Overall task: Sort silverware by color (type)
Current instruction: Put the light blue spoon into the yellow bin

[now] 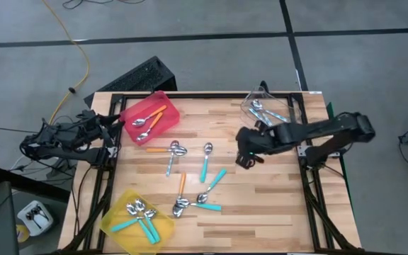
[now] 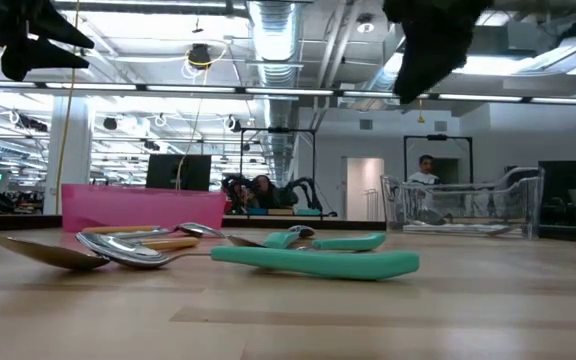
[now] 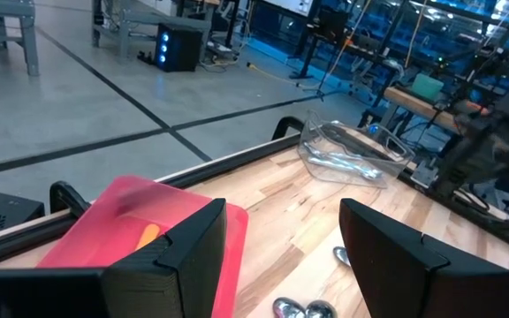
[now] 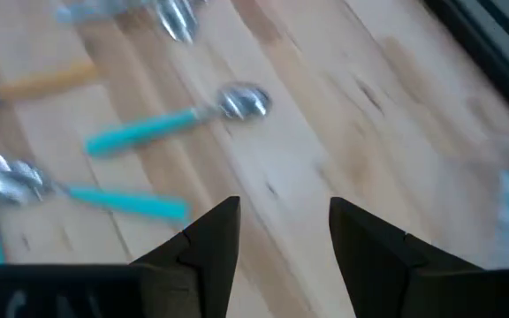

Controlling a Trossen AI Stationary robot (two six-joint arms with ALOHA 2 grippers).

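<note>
Loose silverware lies mid-table: teal-handled spoons (image 1: pixel 205 161) (image 1: pixel 215 181) (image 1: pixel 205 205), orange-handled spoons (image 1: pixel 163 149) (image 1: pixel 182 185) and a light-blue-handled one (image 1: pixel 171 163). My right gripper (image 1: pixel 244 159) hangs open above bare wood, right of these spoons, with nothing between its fingers (image 4: pixel 208 240). Its wrist view shows two teal spoons (image 4: pixel 170 124) (image 4: pixel 104 199) ahead. My left gripper (image 1: pixel 113 126) waits open at the table's left edge beside the red bin (image 1: pixel 151 117), also empty (image 3: pixel 281 265).
The red bin (image 3: pixel 140 230) at the far left holds orange-handled spoons. The yellow bin (image 1: pixel 119 212) at the near left holds teal ones. The clear bin (image 1: pixel 283 108) at the far right holds light-blue ones. Bare wood lies at the near right (image 1: pixel 268 205).
</note>
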